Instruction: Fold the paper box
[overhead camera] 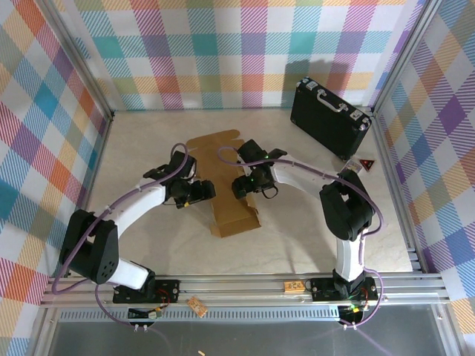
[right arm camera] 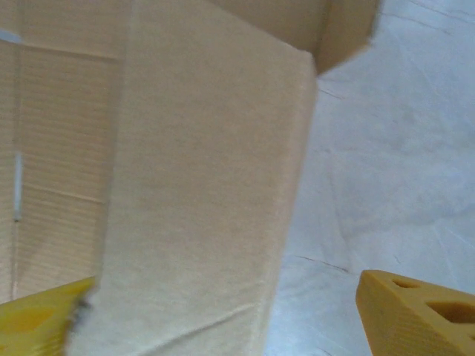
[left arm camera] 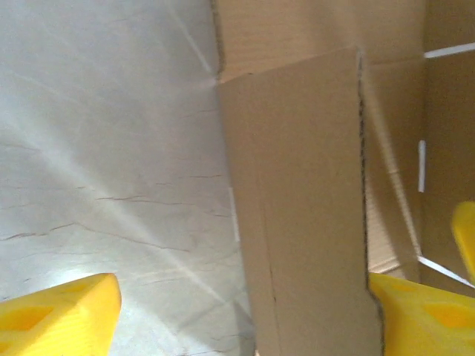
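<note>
Box lies mid-frame, part folded. It looks light and stiff, likely bending readily at its creases; best taken by the raised side walls near their top edges. Left claw and right claw each spread astride a wall.

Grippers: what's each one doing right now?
Left gripper: open, fingers either side of a raised flap of the paper box, not clamped.
Right gripper: open, also straddling a flap, holding nothing.
</note>
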Controlling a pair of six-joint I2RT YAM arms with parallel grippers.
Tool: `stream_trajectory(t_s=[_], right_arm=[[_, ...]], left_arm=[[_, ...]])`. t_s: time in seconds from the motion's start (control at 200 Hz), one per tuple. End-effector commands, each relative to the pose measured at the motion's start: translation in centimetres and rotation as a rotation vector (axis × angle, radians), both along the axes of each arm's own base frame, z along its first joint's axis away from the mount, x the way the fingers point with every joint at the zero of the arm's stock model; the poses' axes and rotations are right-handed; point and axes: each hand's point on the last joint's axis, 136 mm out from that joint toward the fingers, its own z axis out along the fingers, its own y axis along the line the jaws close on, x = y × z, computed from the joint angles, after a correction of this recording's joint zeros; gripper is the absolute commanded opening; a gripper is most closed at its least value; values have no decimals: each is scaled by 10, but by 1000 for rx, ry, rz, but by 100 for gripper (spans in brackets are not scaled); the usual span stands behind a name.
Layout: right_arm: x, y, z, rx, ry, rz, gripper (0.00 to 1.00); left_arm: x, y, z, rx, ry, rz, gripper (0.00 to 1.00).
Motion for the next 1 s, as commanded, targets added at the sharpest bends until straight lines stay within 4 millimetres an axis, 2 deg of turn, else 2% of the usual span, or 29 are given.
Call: stream_trajectory(t_s=[0.0, 0.22, 0.425, 0.57, 0.755, 0.89, 0.995], right_arm=[[0, -23, -2, -36, 11, -42, 80], [0, -46, -3, 5, 44, -101, 78], [-4, -35, 22, 137, 23, -68, 76], [-10, -32, 16, 146, 52, -44, 61], [-9, -33, 3, 119, 82, -50, 42], [-1, -32, 12, 105, 46, -34, 25], [7, -25, 25, 118, 5, 30, 14]], left_arm=[[-12, 17, -4, 79, -3, 23, 78], [-25, 21, -14, 69, 15, 37, 72], [-32, 14, -6, -3, -6, 35, 66], [-35, 18, -5, 10, -9, 38, 56], [-42, 21, -10, 10, 2, 39, 51], [-48, 24, -7, 9, -6, 44, 51], [-48, 27, 3, 15, -27, 51, 51]])
